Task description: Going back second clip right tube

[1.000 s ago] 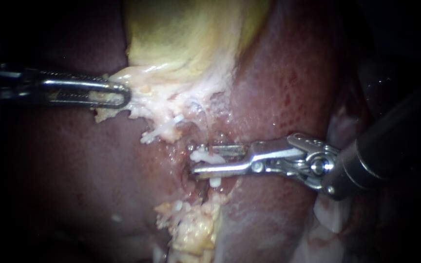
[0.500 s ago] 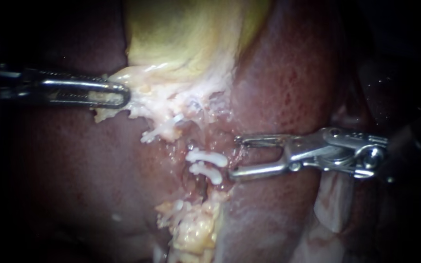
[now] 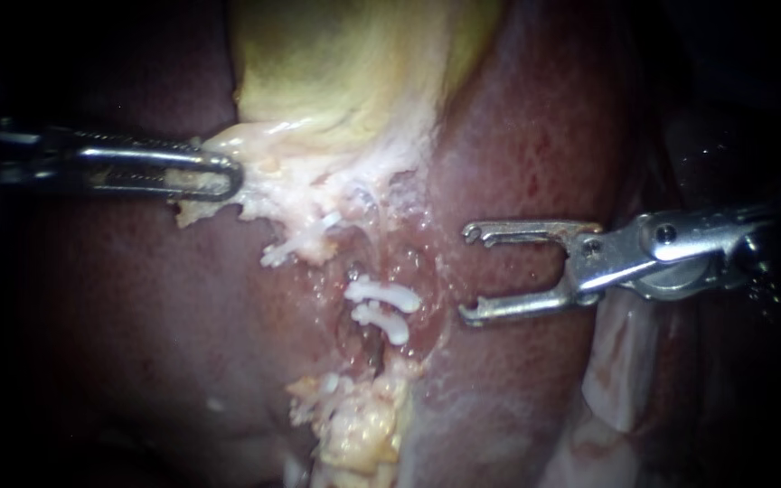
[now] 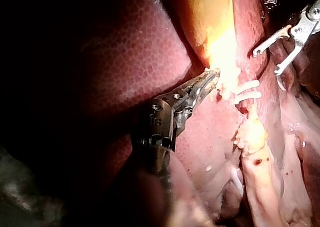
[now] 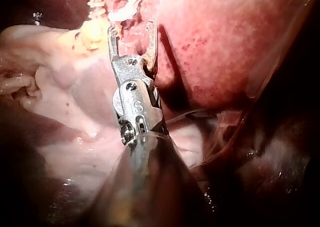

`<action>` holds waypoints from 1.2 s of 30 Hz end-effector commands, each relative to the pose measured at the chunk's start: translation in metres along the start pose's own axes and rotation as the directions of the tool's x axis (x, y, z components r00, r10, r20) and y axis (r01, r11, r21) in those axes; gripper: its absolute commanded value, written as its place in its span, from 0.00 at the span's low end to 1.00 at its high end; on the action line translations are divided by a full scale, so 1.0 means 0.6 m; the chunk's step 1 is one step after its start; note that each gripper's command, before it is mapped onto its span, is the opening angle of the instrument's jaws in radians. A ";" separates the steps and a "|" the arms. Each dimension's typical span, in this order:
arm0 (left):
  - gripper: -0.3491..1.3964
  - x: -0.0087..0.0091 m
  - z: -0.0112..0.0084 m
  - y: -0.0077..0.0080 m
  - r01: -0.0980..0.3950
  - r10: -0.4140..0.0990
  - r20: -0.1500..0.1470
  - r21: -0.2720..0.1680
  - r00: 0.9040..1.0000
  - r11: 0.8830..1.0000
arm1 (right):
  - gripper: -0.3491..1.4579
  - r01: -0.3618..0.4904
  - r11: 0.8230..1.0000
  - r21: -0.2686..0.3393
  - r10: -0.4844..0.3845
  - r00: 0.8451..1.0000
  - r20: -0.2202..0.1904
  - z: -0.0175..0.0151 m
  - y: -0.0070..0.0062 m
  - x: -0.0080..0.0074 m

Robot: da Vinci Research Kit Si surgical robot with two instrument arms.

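Two white clips (image 3: 383, 293) (image 3: 385, 320) lie side by side across the tissue groove below the gallbladder (image 3: 345, 72); the tube under them is hard to make out. My right instrument (image 3: 470, 273) stands to the right of the clips, clear of them, jaws wide open and empty. My left instrument (image 3: 228, 176) is shut on the pale tissue fringe (image 3: 273, 194) at the gallbladder's lower edge. In the left wrist view its jaws (image 4: 212, 79) grip that fringe, with the clips (image 4: 247, 90) just beyond. In the right wrist view the open jaws (image 5: 131, 29) sit short of the clips (image 5: 125, 12).
Dark red liver (image 3: 535, 136) flanks the groove on both sides. A lump of yellow fatty tissue (image 3: 359, 425) lies below the clips. Pale membrane (image 3: 616, 361) hangs under my right instrument's shaft.
My right instrument has opened and drawn back to the right, off the groove. A second white clip now shows where its jaws were. The left instrument has not moved.
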 end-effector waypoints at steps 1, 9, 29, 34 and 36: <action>0.00 0.0000 0.0000 -0.0002 0.000 0.000 0.000 -0.001 1.000 1.000 | 0.47 0.005 1.000 0.000 -0.005 1.000 0.000 0.0001 -0.0001 0.0000; 0.00 0.0000 0.0000 -0.0002 0.000 0.000 0.000 -0.001 1.000 1.000 | 0.47 0.017 1.000 0.001 -0.017 1.000 0.000 -0.0001 -0.0002 0.0000; 0.00 0.0010 -0.0002 0.0004 0.036 -0.036 0.013 -0.026 0.999 0.999 | 0.47 0.023 1.000 0.001 -0.023 1.000 0.000 -0.0001 -0.0004 -0.0001; 0.00 0.0018 -0.0004 0.0006 0.035 -0.035 0.009 -0.024 0.999 0.999 | 0.47 0.023 1.000 0.001 -0.023 1.000 0.000 -0.0001 -0.0004 -0.0002; 0.00 0.0014 0.0002 -0.0002 0.033 -0.033 0.009 -0.024 0.999 0.999 | 0.47 0.023 1.000 0.001 -0.023 1.000 0.000 -0.0001 -0.0004 -0.0001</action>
